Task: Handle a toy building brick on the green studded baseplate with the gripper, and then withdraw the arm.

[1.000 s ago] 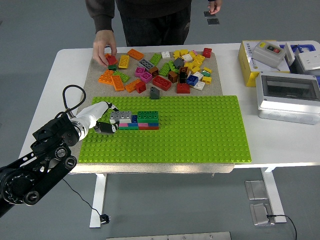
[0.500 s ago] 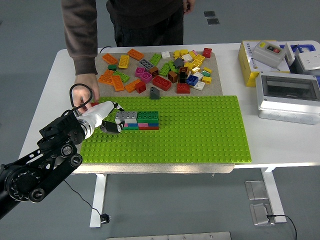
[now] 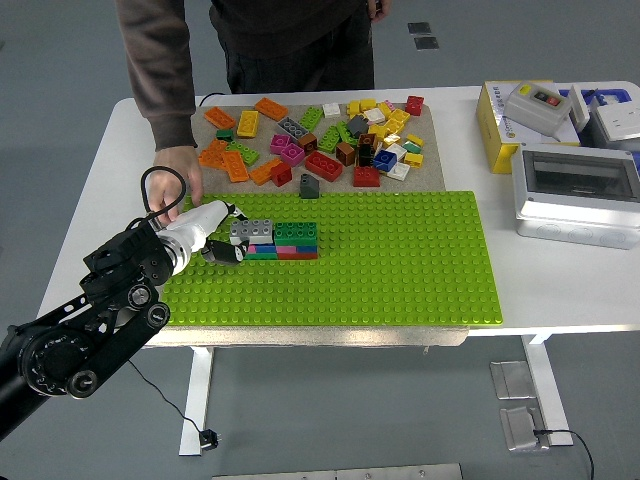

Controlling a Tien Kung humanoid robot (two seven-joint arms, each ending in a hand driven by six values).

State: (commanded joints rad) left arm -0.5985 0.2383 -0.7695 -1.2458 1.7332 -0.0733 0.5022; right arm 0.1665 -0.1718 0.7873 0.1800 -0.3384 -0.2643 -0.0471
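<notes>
The green studded baseplate (image 3: 400, 260) lies across the middle of the table. On its left part stands a small stack of bricks (image 3: 296, 241): green on top, blue, pink and red below. A grey brick (image 3: 252, 231) sits at the stack's left end. My left hand (image 3: 226, 236), white with black fingertips, reaches in from the lower left. Its fingers are curled around the grey brick's left end, thumb below and a finger above. A person's hand (image 3: 177, 186) rests at the baseplate's far left corner, just behind my hand.
A pile of loose coloured bricks (image 3: 320, 140) lies on a beige mat behind the baseplate. A grey box (image 3: 575, 195) and a yellow box (image 3: 520, 120) stand at the right. The person stands at the far side, left of centre.
The person's hand left the brick pile and came down to the baseplate's left corner. My left hand moved right and closed on the grey brick, which shifted slightly right against the stack.
</notes>
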